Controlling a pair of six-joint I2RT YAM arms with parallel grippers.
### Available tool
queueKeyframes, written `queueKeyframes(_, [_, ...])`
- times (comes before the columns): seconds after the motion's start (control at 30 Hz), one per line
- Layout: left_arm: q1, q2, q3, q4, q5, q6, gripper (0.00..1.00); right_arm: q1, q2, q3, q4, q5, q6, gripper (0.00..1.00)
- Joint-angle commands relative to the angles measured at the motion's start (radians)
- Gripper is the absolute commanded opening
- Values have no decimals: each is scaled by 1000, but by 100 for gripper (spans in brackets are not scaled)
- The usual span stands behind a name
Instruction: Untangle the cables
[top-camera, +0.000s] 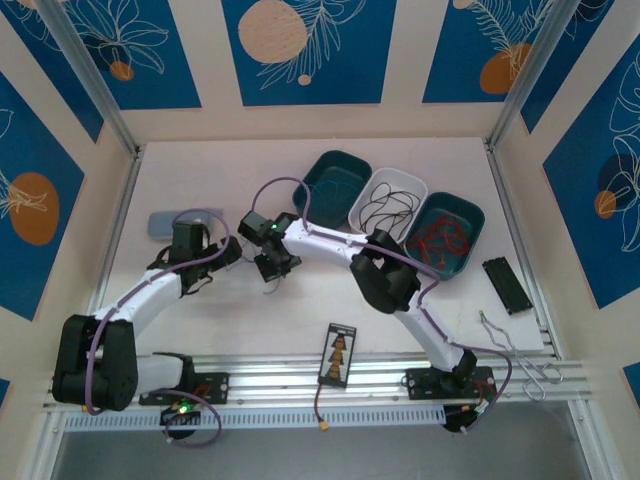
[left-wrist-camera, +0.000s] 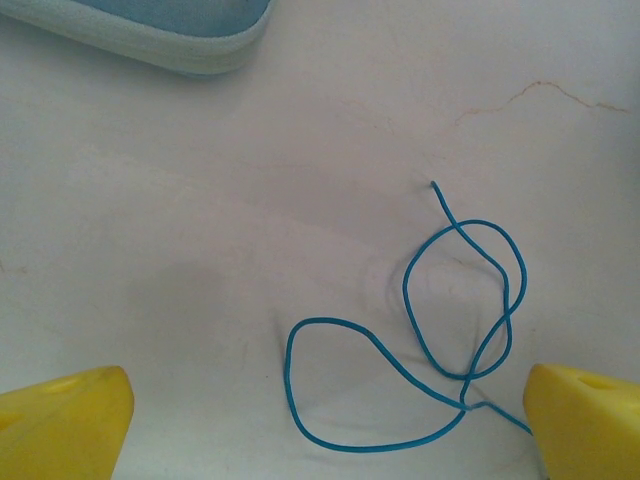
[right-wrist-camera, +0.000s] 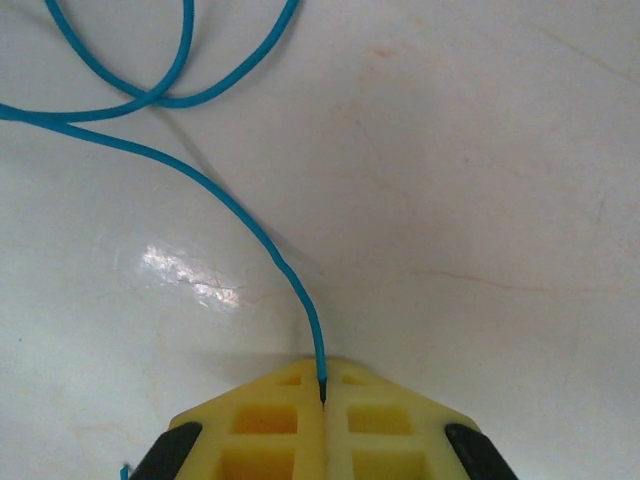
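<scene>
Setup's a white counter (top-camera: 200, 175) boxed in by cream walls with blue flowery panels (up close the surface has a few hairline cracks). Far left sits a pale blue pad (top-camera: 174, 222). Next over, the left fingers (left-wrist-camera: 580, 420) hang low over the counter, spread wide apart with nothing in them. The blue cable (left-wrist-camera: 405, 290) lies flat between them in a couple of loose crossing loops. It's much nearer the right-hand yellow finger, and its tail runs off just beside that one. Its free end points up toward the pad. Just right of that, the right fingers (right-wrist-camera: 310, 395) are pressed together, clamped on the blue cable, with its tip hanging loose past the fingers. The rest of it trails away up and left across the counter. Further right there are three trays in a row: a teal tray (top-camera: 335, 180), a white tray (top-camera: 415, 190) with black cables (top-camera: 385, 205), and a second teal tray (top-camera: 470, 210) with red cables (top-camera: 440, 240). Past those are a black strip (top-camera: 507, 285) and, nearer the arms, a white cable in loose loops.
</scene>
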Motion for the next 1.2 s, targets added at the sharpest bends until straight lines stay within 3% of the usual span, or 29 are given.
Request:
queueKeyframes(0.0, [17, -10, -8, 2, 34, -1, 100, -32, -11, -54, 28, -28, 40, 0])
queueKeyframes(0.37, [17, -76, -21, -27, 79, 0, 100, -136, -210, -273, 212, -141, 100, 0])
queueKeyframes(0.67, [16, -123, -108, 78, 196, -76, 100, -142, -355, -387, 303, -80, 108, 0])
queueKeyframes(1.0, [14, -181, -116, 153, 293, -21, 100, -131, -497, -439, 338, -23, 119, 0])
queueKeyframes(1.17, [13, -218, -146, 188, 282, -33, 99, -134, -562, -422, 341, -43, 121, 0])
